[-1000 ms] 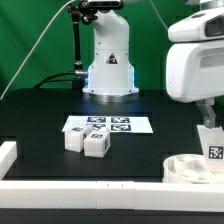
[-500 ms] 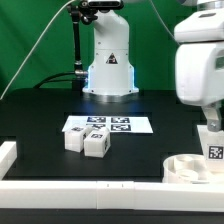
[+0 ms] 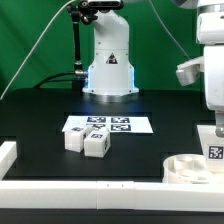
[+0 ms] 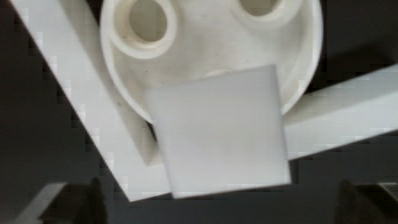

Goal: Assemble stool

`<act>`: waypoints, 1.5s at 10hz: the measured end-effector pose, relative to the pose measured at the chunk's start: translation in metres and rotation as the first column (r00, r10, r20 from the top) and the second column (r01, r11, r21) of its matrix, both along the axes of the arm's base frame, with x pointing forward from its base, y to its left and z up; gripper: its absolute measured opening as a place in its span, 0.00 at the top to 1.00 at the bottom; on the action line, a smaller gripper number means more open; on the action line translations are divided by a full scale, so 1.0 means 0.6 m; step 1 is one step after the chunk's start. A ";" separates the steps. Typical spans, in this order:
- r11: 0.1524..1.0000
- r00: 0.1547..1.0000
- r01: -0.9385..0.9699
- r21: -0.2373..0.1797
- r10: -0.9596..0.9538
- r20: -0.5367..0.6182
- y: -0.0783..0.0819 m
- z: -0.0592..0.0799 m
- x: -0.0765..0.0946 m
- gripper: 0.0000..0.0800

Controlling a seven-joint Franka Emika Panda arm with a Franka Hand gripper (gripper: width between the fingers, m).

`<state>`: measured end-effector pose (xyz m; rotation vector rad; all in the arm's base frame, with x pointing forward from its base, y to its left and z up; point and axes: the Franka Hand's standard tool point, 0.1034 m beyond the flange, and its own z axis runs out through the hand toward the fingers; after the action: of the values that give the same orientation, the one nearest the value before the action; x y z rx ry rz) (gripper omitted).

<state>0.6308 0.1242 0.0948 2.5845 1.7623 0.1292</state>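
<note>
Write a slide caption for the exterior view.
Two legs sit by the marker board; a third leg stands upright at the seat, below the arm.

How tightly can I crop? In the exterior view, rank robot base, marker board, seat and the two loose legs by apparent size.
1. robot base
2. marker board and seat: alike; seat is cropped.
3. loose legs: alike.

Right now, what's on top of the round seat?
One blocky leg stands upright on the seat. The wrist view shows two open holes in the seat beside it. The spot under the leg is covered.
</note>
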 end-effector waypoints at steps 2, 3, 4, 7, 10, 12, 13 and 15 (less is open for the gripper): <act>0.995 0.995 -0.100 -0.020 0.100 0.004 -0.006 -0.001 0.001 0.19; 0.978 0.979 -0.204 -0.045 0.204 0.001 -0.008 -0.005 0.000 0.19; 0.951 0.953 -0.302 -0.066 0.303 -0.005 -0.011 -0.009 -0.001 0.19; 0.952 0.954 -0.300 -0.065 0.300 -0.019 -0.013 -0.025 -0.006 0.19; 0.963 0.965 -0.263 -0.060 0.261 -0.027 -0.009 -0.034 -0.011 0.19; 0.967 0.969 -0.247 -0.054 0.246 -0.026 0.001 -0.033 -0.012 0.51; 0.969 0.970 -0.242 -0.053 0.241 -0.026 0.003 -0.033 -0.012 0.57; 0.972 0.974 -0.228 -0.052 0.227 -0.025 0.001 -0.033 -0.012 0.57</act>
<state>0.6238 0.1251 0.0751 2.3471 2.0333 0.0569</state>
